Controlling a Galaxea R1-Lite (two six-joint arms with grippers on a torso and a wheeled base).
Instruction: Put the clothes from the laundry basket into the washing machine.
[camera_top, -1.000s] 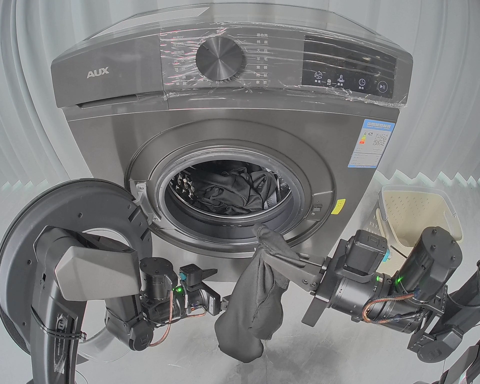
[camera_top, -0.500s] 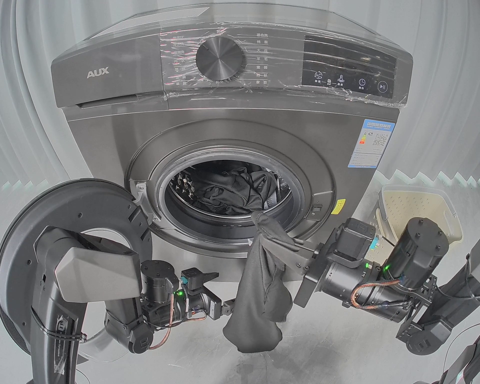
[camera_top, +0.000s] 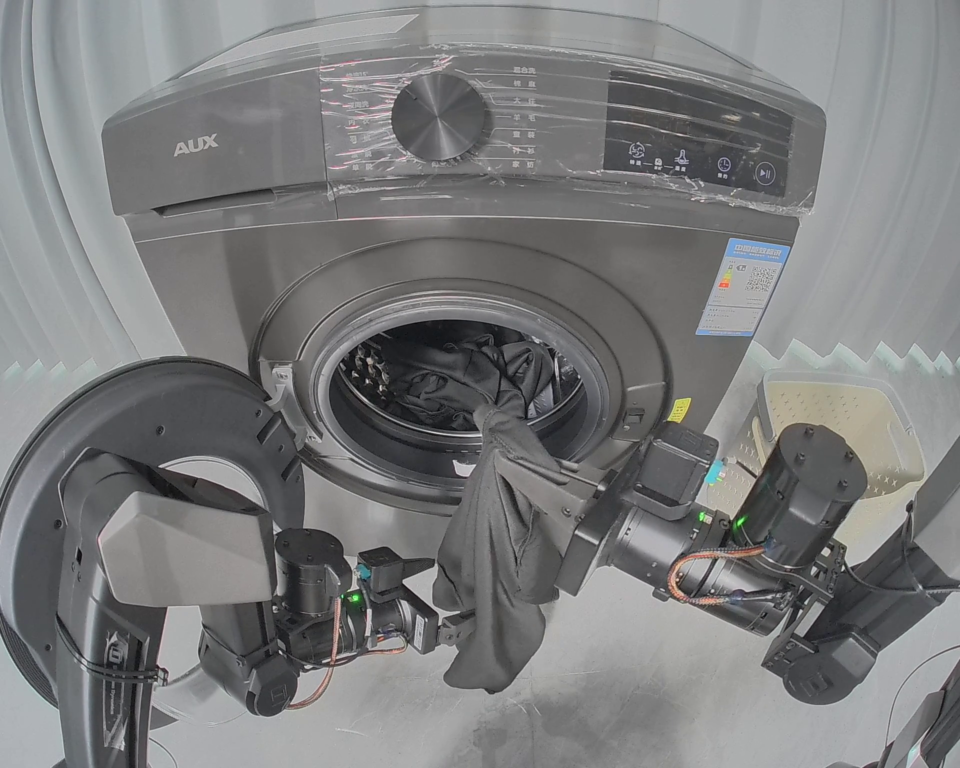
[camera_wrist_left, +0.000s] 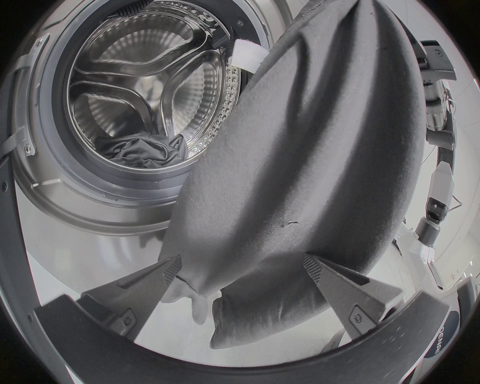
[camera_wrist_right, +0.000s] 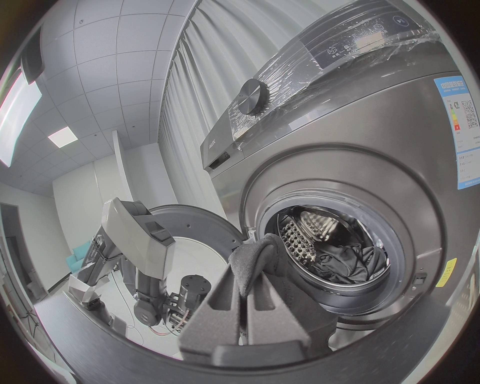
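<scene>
Centre frame, the right gripper (camera_top: 505, 450) has its jaws pinching the top of a grey cloth (camera_top: 495, 540), held before the lower part of the washer's (camera_top: 450, 250) open mouth; the cloth hangs down; at lower centre the left gripper (camera_top: 460, 622) has its jaws spread either side of the cloth's lower end; dark clothes (camera_top: 450, 380) lie in the drum; the door (camera_top: 150, 410) stands open at left; the basket (camera_top: 850, 420) sits at right.

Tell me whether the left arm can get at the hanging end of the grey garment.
Probably yes. The left claw is open with the lower part of the grey garment between its fingers, nothing else in the way. The right claw holds the top end.
</scene>
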